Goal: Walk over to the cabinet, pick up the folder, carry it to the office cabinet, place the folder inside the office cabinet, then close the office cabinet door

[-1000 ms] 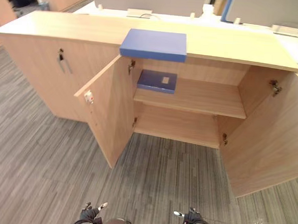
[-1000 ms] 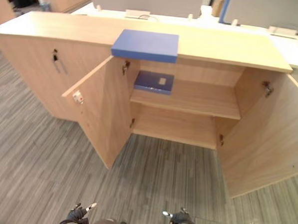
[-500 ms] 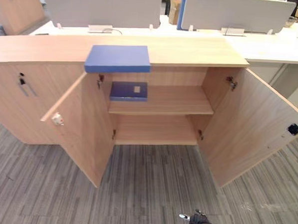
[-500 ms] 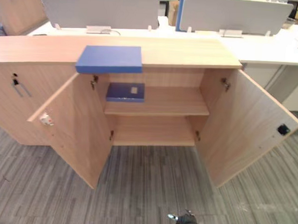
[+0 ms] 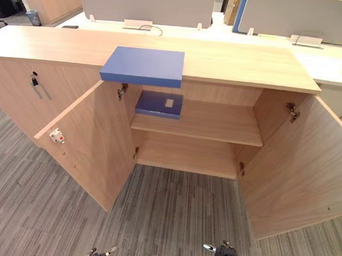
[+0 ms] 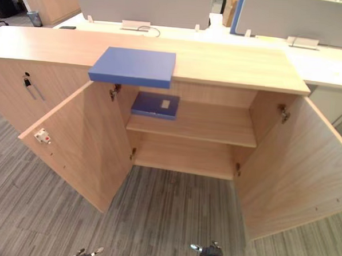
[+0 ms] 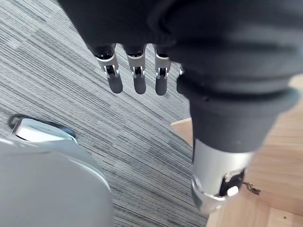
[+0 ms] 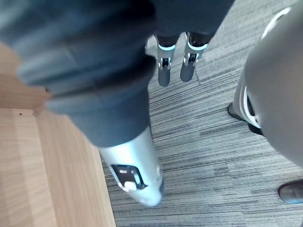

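Blue folder (image 5: 143,65) lies flat on top of the office cabinet (image 5: 249,57), its front edge jutting over the open left door (image 5: 93,141). A darker folder (image 5: 158,103) sits on the upper shelf (image 5: 217,122) inside. Left hand (image 7: 139,78) and right hand (image 8: 163,71) hang relaxed over carpet (image 5: 172,214), fingers straight, holding nothing.

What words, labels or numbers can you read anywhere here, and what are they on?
No text is readable.
Pale label on the blue folder on the upper shelf: too small to read.
Red and white catch on the left door: no legible marking.
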